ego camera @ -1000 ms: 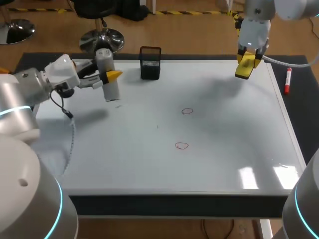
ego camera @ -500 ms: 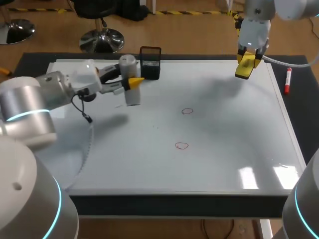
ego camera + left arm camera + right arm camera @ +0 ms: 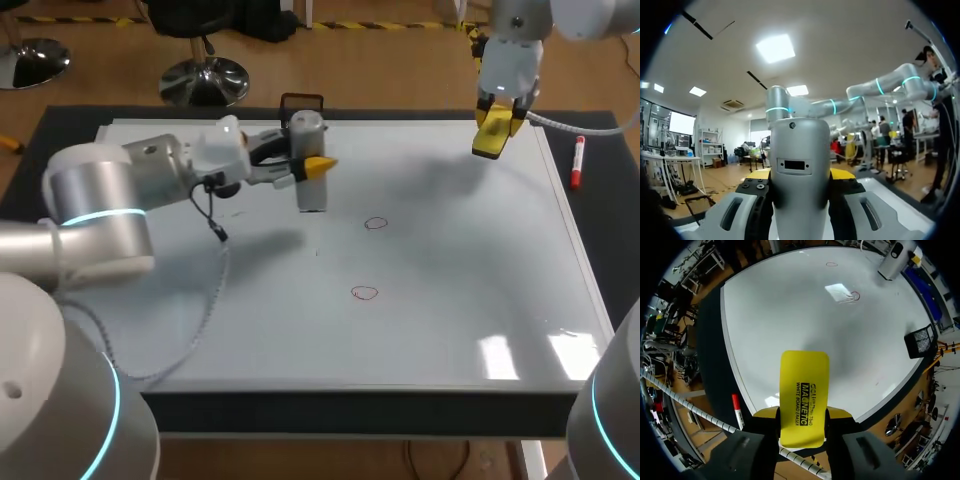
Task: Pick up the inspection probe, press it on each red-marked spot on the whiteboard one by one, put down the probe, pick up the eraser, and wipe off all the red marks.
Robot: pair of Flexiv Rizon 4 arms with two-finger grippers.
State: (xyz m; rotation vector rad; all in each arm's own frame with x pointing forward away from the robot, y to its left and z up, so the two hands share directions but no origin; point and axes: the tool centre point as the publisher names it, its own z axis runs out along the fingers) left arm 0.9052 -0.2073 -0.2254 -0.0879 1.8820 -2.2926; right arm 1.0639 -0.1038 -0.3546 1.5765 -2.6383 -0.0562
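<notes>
Head view: inspection probe (image 3: 311, 190) upright above whiteboard (image 3: 450, 300), far part, left of middle; left gripper (image 3: 309, 162) pinched it from both sides. Far red mark (image 3: 375, 223) and near red mark (image 3: 365, 292) on whiteboard middle, apart from probe. Right gripper (image 3: 493, 133) over whiteboard's far right corner, fingers clamped on yellow eraser (image 3: 488, 142). Black mesh holder (image 3: 300, 102) at whiteboard's far edge. Red marker (image 3: 577, 162) just off whiteboard's right edge.
</notes>
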